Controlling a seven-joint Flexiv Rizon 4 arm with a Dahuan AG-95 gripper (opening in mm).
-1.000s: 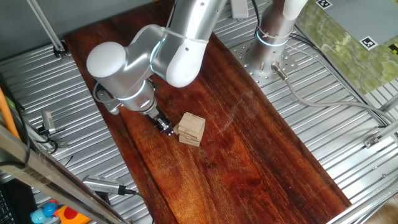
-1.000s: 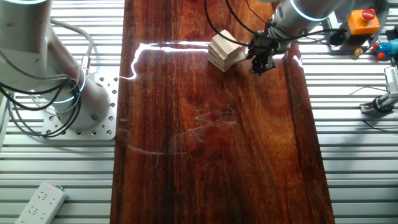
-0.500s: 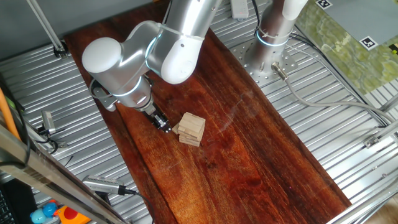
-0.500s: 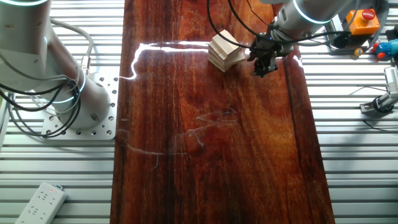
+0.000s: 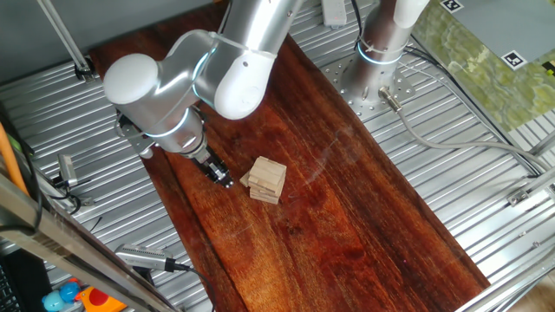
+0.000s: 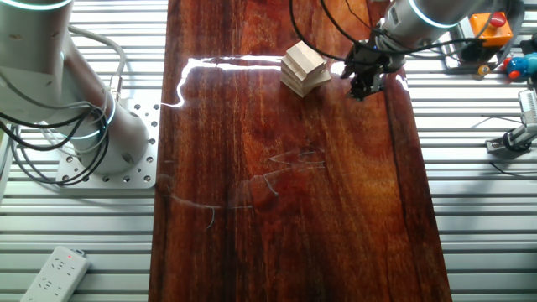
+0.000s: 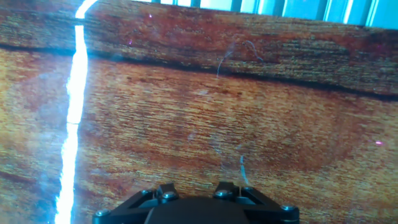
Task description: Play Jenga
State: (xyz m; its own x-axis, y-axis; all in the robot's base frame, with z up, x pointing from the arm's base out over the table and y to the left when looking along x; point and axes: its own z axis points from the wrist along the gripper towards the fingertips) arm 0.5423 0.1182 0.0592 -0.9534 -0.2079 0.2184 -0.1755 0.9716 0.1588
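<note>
The Jenga stack [image 5: 266,179] [image 6: 304,67] is a small pile of pale wooden blocks in crossed layers, standing on the dark red wooden board [image 5: 347,208] [image 6: 285,210]. My gripper [image 5: 223,179] [image 6: 362,86] hangs low over the board beside the stack, a short gap away and not touching it. Its dark fingers stand partly open with nothing between them. The hand view shows only the black gripper housing [image 7: 196,211] and bare board [image 7: 186,112]; the stack is out of that view.
The arm's base [image 5: 373,61] [image 6: 101,134] is bolted to the slatted metal table beside the board. An orange box with a red button [image 6: 489,29] sits past the board's edge near the gripper. A white power strip [image 6: 54,273] lies at a corner, and hand tools [image 5: 143,257] rest beside the board.
The gripper has drawn back from the Jenga stack, widening the gap between them. The stack has not moved.
</note>
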